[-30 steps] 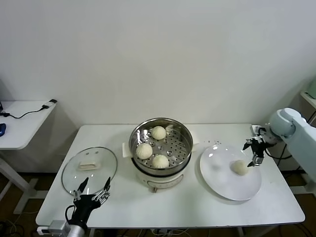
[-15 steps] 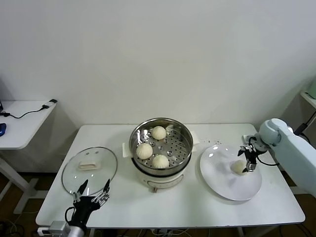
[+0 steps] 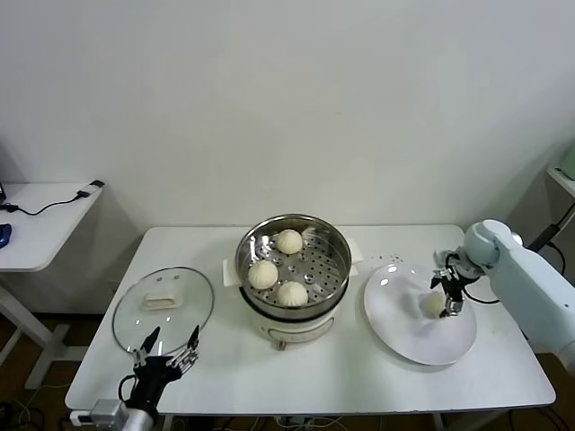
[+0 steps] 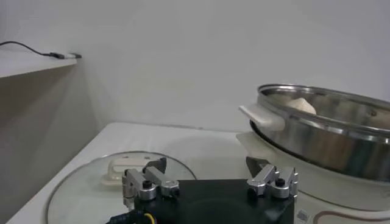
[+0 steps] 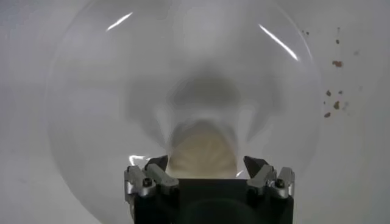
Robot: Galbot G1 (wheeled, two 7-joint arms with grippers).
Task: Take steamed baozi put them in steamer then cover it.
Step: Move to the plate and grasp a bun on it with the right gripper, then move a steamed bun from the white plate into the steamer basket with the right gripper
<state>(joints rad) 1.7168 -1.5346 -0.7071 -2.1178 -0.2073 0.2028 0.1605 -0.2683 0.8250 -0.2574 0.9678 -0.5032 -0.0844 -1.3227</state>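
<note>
- Baozi, small round cream-white dough buns with smooth domes: three lie inside the steamer, one at the back, one toward the left, one at the front, each apart from the others on the perforated tray.
- Fourth cream-white bun lies on the flat round white plate, toward its right half, to the right of the steamer.
- Round shiny steel steamer pot on its white electric base stands in the middle of the white tabletop, uncovered.
- Round clear glass lid with a metal rim and a white rectangular handle lies flat on the tabletop to the left of the steamer, well apart from the plate.
- Right pincer is down over the plate, released and wide, its two fingers straddling the fourth bun; in the right wrist view the bun sits between the fingertips, and I cannot tell whether they touch it.
- Left pincer is held well above the front left edge of the tabletop, just in front of the glass lid, released and grasping nothing; the left wrist view shows its fingers spread above the lid, with the steamer beyond on one side.
- Small dark specks dot the tabletop beside the plate.
</note>
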